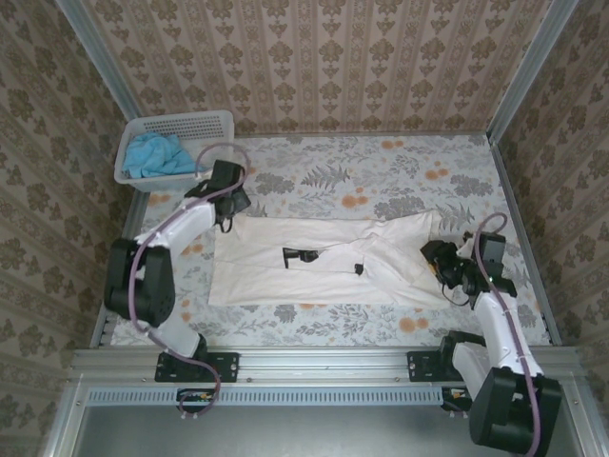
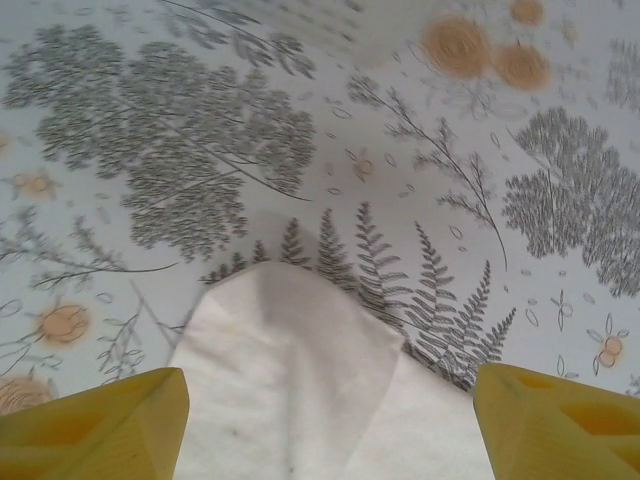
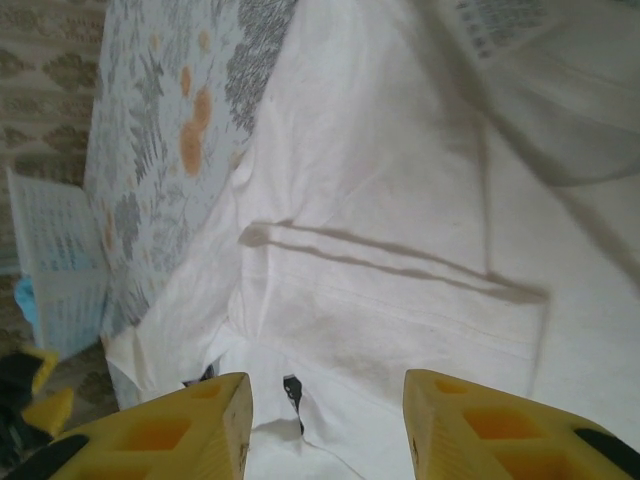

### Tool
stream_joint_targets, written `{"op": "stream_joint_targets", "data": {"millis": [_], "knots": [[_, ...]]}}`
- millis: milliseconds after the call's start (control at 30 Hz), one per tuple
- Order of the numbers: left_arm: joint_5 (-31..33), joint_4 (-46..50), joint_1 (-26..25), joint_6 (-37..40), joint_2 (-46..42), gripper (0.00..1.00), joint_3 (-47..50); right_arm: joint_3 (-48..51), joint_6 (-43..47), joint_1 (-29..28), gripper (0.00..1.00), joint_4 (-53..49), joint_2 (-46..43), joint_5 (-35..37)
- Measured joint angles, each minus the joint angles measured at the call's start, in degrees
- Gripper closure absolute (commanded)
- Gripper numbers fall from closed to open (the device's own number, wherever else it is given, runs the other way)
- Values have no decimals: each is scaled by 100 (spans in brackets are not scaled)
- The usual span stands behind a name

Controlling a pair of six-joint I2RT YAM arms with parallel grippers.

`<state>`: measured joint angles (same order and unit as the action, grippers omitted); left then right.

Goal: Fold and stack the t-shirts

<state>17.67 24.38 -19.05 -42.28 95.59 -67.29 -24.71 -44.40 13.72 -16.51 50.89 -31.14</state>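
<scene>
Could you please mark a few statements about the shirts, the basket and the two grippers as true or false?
1. The blue shirt lies in the basket. True.
2. The cream shirt is stacked on the blue shirt. False: it lies spread on the table, apart from the basket.
3. The left gripper is open, with a corner of the cream shirt beneath it. True.
4. The right gripper hangs over the basket. False: it is at the cream shirt's right end, open.
</scene>
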Motion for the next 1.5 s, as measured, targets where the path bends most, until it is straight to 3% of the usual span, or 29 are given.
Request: {"op": "stream_joint_targets", "data": {"millis": [167,300,467,833,1100,1500], "knots": [[459,837,-444,463,1252,27,-1370,-780,221,-1047,58,225,1104,400],[1029,1379,-879,772,2028,30,-2133,-918,219,-1296,59,623,1764,601],[1213,1814,-1082,1154,2498,35,-2455,-1051,221,-1580,60,863,2326,723],[1239,2251,-732,1685,2944,41,-2702,-1067,221,-1657,61,1292,2468,723],[1200,2277,-601,1845,3126,52,-2962,-1067,221,-1657,62,1362,2524,721],[1239,2284,-575,1947,3220,56,-3023,-1067,221,-1657,63,1375,2573,721]]}}
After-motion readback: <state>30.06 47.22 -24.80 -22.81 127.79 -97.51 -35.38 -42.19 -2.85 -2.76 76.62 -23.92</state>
